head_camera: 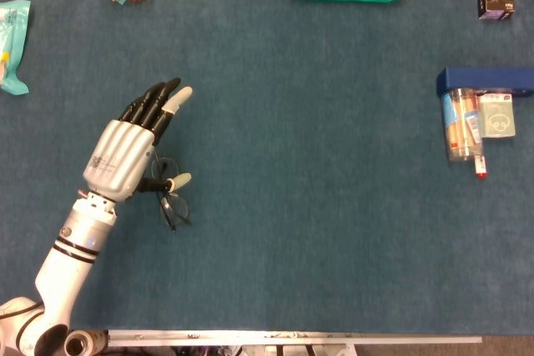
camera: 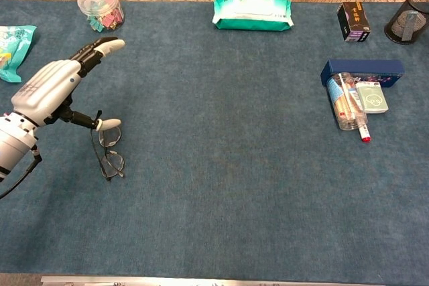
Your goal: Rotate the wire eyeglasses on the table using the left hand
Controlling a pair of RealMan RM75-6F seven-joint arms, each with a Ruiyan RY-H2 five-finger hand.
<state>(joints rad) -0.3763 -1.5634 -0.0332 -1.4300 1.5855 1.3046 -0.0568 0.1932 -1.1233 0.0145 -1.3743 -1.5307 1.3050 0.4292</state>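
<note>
The wire eyeglasses (camera: 109,150) lie on the blue table at the near left, thin dark frame with two round lenses; in the head view the eyeglasses (head_camera: 173,203) are partly hidden under my hand. My left hand (head_camera: 132,149) hovers just above and left of them, fingers stretched out close together, thumb (camera: 107,124) pointing right over the upper lens. In the chest view the left hand (camera: 53,87) holds nothing. Whether the thumb touches the frame is unclear. My right hand shows in neither view.
A clear jar of coloured clips (camera: 100,8) and a teal packet (camera: 12,49) sit at the far left. A wipes pack (camera: 253,11) lies at the back centre. At the right are a blue box (camera: 362,70), a clear tube, a dark small box (camera: 353,21) and a mesh cup (camera: 407,25).
</note>
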